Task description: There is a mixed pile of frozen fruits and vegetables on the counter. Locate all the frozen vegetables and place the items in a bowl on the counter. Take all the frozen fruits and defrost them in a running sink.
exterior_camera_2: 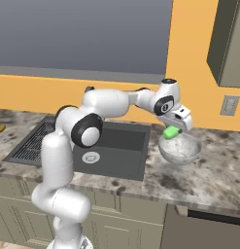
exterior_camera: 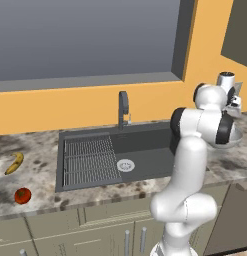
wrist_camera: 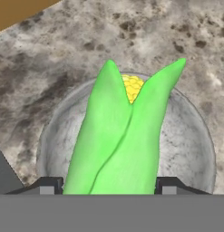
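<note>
The gripper [exterior_camera_2: 173, 131] clamps the green corn [wrist_camera: 120, 140] directly above the bowl [exterior_camera_2: 182, 151], husk tips pointing out across it; release means a straight drop.

Big grey window [exterior_camera: 85, 35] fills the far wall, upper left to centre, w/ a darker grey frame [exterior_camera: 90, 82] along its bottom and right side. Orange wall [exterior_camera: 70, 107] runs below and to the right of it. Dark olive upper cabinet [exterior_camera_2: 231, 44] hangs at far right, top corner. Pale outlet plate [exterior_camera_2: 231, 105] sits on the wall just below that cabinet. Near side, low: beige-grey base cabinet doors [exterior_camera: 95, 230] w/ upright silver handles [exterior_camera: 127, 242]; darker grey panel [exterior_camera: 230, 220] to their right. Strip of wood-tone floor [exterior_camera_2: 9, 244] at near left.
</note>
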Robot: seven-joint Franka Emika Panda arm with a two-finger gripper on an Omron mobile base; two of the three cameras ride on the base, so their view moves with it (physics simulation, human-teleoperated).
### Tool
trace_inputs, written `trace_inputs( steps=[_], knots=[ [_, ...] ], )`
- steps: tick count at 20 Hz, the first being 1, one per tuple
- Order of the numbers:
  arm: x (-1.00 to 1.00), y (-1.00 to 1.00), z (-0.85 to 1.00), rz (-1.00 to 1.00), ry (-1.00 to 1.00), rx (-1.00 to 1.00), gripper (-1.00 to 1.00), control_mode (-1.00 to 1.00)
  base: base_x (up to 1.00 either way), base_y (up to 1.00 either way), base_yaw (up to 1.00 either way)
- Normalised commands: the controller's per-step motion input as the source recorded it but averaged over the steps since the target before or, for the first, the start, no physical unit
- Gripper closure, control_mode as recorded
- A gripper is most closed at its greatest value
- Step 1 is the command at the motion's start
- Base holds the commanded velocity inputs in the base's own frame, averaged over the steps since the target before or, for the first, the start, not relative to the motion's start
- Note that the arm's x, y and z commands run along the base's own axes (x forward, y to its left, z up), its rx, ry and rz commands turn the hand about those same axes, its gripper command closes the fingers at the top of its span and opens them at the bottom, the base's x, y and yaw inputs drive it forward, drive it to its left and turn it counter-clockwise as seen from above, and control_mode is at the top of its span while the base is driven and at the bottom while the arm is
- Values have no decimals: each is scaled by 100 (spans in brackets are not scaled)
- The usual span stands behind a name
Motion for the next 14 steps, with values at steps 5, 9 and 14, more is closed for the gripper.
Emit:
trace_inputs(
  steps=[5, 9, 14],
  knots=[
    [3, -19, -20, 0, 0, 0, 100, -100, 0, 0, 0],
    [6, -18, -18, 0, 0, 0, 100, -100, 0, 0, 0],
    [9, -16, -16, 0, 0, 0, 100, -100, 0, 0, 0]
  ],
)
